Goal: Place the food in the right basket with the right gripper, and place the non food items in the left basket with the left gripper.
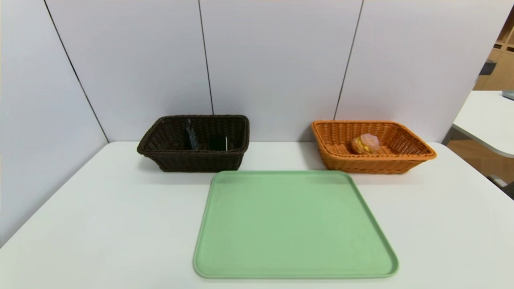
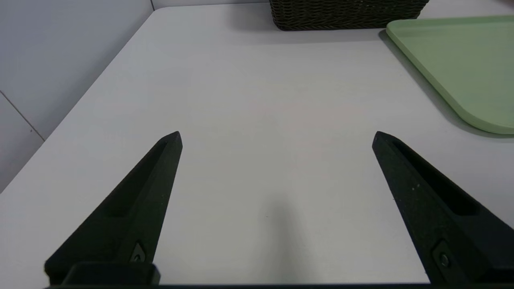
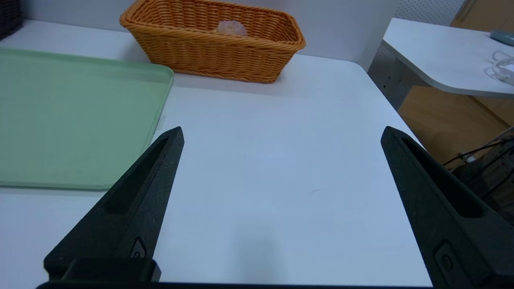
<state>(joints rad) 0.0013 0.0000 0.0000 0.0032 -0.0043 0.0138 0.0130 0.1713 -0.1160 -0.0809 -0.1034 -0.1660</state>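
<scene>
The bun is sitting inside the orange basket at the back right of the white worktop. The dark pouch and the black bar are resting in the dark brown basket at the back left — the pouch leaning upright. A green tray is lying between and in front of the baskets. The left tool is hovering over bare worktop beside the tray, fingers spread wide apart; the right tool is doing likewise on the other side — holding nothing.
</scene>
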